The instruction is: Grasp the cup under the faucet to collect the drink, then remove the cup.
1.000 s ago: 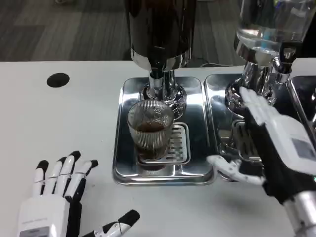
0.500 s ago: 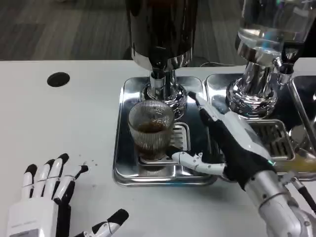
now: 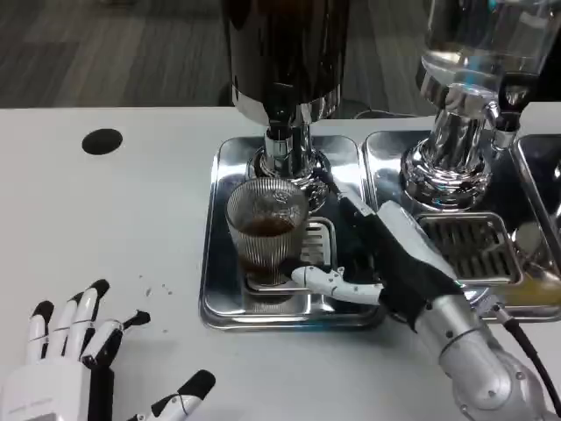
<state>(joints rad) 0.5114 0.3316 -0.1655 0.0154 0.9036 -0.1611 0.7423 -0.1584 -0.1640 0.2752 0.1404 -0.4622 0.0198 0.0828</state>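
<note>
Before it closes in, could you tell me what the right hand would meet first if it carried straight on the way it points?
Most likely the cup: the right hand points left towards it.

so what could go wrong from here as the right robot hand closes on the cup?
1. The right robot hand comes in from the side with fingers spread, apparently not yet gripping; a push could tip the cup.
2. The cup holds dark drink, so a tilted lift could spill it onto the tray.
3. Lifting straight up could hit the faucet.
</note>
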